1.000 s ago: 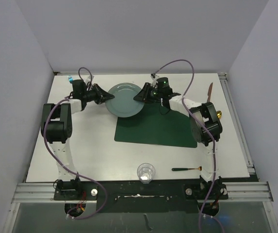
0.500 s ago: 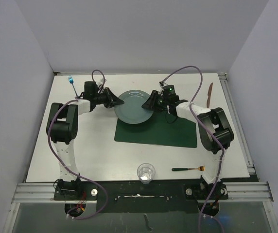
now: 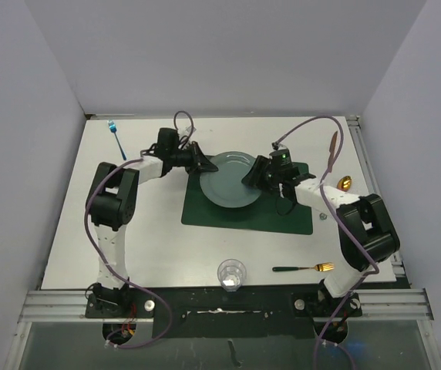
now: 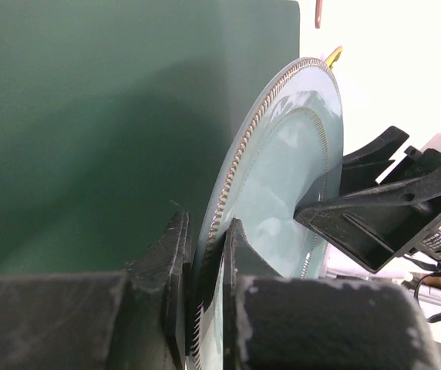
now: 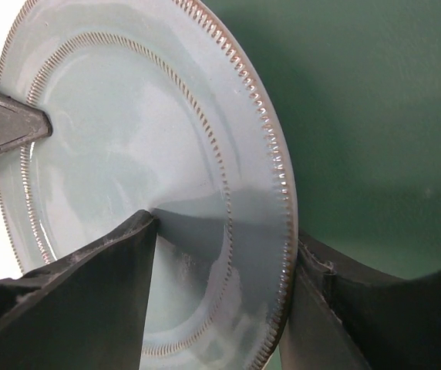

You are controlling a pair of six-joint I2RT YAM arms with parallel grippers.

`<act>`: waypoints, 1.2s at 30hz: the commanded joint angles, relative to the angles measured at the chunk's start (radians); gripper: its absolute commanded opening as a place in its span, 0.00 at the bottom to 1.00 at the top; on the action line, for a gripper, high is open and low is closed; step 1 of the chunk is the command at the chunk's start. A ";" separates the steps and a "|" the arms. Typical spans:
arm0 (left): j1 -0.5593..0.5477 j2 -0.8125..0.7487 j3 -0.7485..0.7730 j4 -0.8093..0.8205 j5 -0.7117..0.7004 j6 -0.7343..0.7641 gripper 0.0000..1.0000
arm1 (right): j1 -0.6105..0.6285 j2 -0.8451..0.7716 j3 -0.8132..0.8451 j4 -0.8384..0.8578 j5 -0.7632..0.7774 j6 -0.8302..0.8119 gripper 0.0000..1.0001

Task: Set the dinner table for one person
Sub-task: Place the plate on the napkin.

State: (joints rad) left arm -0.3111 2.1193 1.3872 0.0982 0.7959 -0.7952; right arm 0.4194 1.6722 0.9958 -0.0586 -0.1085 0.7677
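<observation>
A pale blue-green plate (image 3: 232,179) is held above the upper left part of the dark green placemat (image 3: 282,216), which rests on the white dinner table (image 3: 151,231). My left gripper (image 3: 203,164) is shut on the plate's left rim; in the left wrist view its fingers (image 4: 176,247) pinch the ridged edge of the plate (image 4: 282,177). My right gripper (image 3: 253,179) is at the plate's right rim. In the right wrist view its jaws (image 5: 224,235) stand apart, one finger over the plate (image 5: 128,139) and one beneath the rim, above the placemat (image 5: 375,116).
A clear glass (image 3: 232,273) stands near the front edge. A dark-handled fork (image 3: 305,268) with gold tines lies front right. A blue spoon (image 3: 115,132) lies back left; a brown knife (image 3: 333,148) and a gold spoon (image 3: 345,183) lie at the right.
Both arms have carried the plate rightward and nearer, further over the placemat. The right gripper's jaws have spread apart on the rim.
</observation>
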 commanded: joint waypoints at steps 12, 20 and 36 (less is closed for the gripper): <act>-0.293 0.060 0.038 0.137 0.032 -0.022 0.00 | 0.197 0.081 -0.185 0.200 -0.084 -0.256 0.00; -0.294 0.094 0.040 0.145 0.030 -0.013 0.00 | 0.198 0.150 -0.216 0.288 -0.122 -0.239 0.00; -0.253 0.205 0.071 0.130 0.082 0.010 0.00 | 0.197 0.236 -0.090 0.103 -0.042 -0.237 0.06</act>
State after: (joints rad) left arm -0.3504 2.2894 1.3979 0.2344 0.8200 -0.8131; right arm 0.4217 1.7569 0.8566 0.1272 -0.0341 0.7437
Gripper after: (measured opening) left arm 0.050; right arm 0.594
